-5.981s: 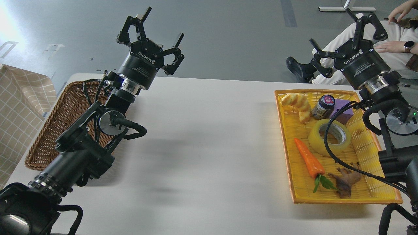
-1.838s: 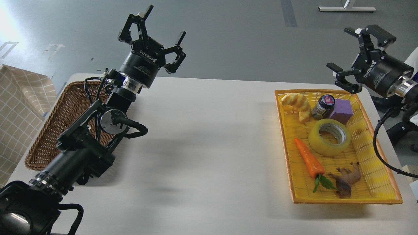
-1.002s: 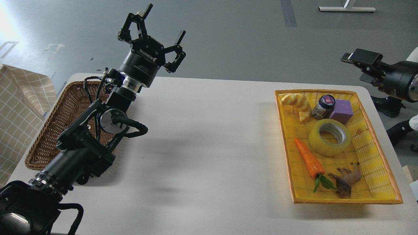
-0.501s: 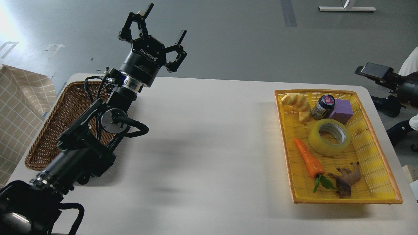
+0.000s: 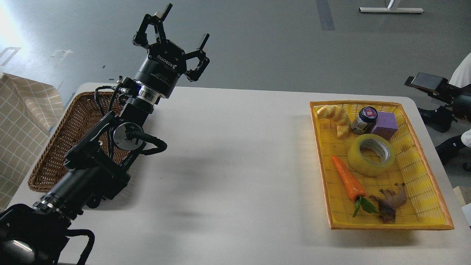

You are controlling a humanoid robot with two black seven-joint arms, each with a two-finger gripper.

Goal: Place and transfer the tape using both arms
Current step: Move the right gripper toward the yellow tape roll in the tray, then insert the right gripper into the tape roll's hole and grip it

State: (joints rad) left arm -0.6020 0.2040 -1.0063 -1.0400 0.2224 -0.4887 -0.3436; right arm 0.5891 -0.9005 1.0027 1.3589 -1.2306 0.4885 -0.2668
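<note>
The tape (image 5: 371,155), a yellow translucent roll with a pale core, lies flat in the yellow tray (image 5: 390,226) at the table's right. My left gripper (image 5: 173,33) is open and empty, raised above the table's far left corner, far from the tape. Only the tip of my right gripper (image 5: 427,81) shows at the right edge, above and right of the tray; its fingers cannot be told apart.
The tray also holds a croissant (image 5: 333,115), a small jar (image 5: 364,119), a purple block (image 5: 384,125), a carrot (image 5: 347,178) and a brown toy animal (image 5: 392,202). A brown wicker basket (image 5: 70,125) sits at the left under my left arm. A person's shoe (image 5: 438,116) is at right.
</note>
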